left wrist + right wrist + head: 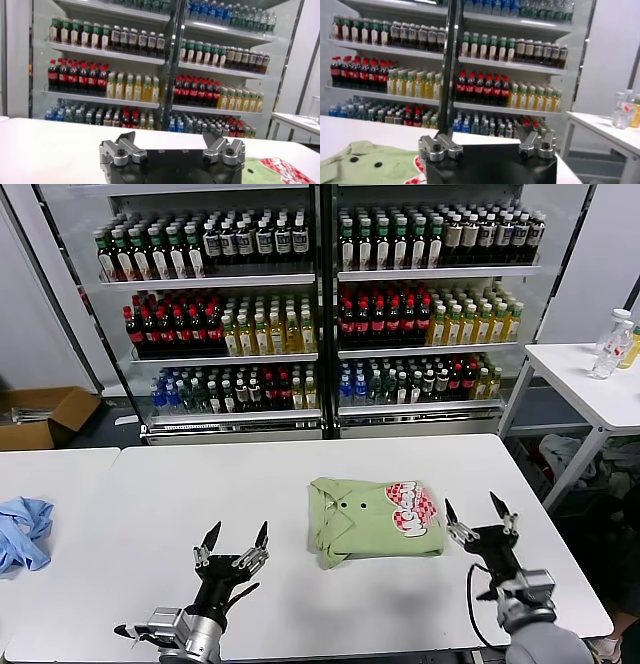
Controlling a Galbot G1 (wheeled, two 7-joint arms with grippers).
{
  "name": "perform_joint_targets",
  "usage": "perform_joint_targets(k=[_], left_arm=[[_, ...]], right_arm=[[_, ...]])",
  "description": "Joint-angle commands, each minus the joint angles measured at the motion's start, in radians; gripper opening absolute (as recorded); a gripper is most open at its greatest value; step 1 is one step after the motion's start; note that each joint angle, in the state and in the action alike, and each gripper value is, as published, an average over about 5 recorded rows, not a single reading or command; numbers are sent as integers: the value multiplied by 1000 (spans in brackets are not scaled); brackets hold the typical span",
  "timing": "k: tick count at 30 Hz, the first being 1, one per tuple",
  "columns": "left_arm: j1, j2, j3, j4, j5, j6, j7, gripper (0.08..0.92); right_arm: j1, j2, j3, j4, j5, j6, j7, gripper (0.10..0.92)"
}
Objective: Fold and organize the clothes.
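1. Head view: the polo shirt (375,520) lies folded into a compact, roughly rectangular bundle on the white desk (200,484), a little toward 3 o'clock of centre. Collar and dark buttons face 9 o'clock; the red-and-white checkered print sits at the 3 o'clock end. Its long axis runs 9 to 3.
2. Head view: right gripper (478,512) hovers just beside the bundle's 3 o'clock edge, fingers spread wide and empty, not touching the cloth. The shirt lies at 9 o'clock from it. Left gripper (234,540) hangs well apart from the shirt, fingers likewise released, holding nothing; the shirt lies at about 2 o'clock from it. The right arm is clearly the nearer.
3. Head view: fabric looks soft, matte knit, with rounded, slightly puffy fold edges. A crumpled light blue cloth (22,529) sits on the adjoining desk at far 9 o'clock. Drink shelves (320,314) stand behind.
4. Left wrist view: the left gripper's metal fingers (120,151) stand apart, nothing between them. A corner of green cloth with the print shows beyond them, low on the desk.
5. Right wrist view: fingers (439,146) splayed and empty; the green shirt with two dark buttons lies close beside them on the desk.
6. Judgement: folding looks essentially done. Any tidying nudge or lift would suit the right arm, approaching the bundle end-on along its long axis.
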Motion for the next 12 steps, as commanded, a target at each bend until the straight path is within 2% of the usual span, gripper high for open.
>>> perform_joint_targets(k=[1,12], left_arm=[[72,-10,-11,-54,112,2,19,823],[97,-33,-14,-82,152,5,26,822]], right_arm=[[-239,56,114,209,-70,39,-8,811],[-255,72,108,245,-100,32,-4,823]])
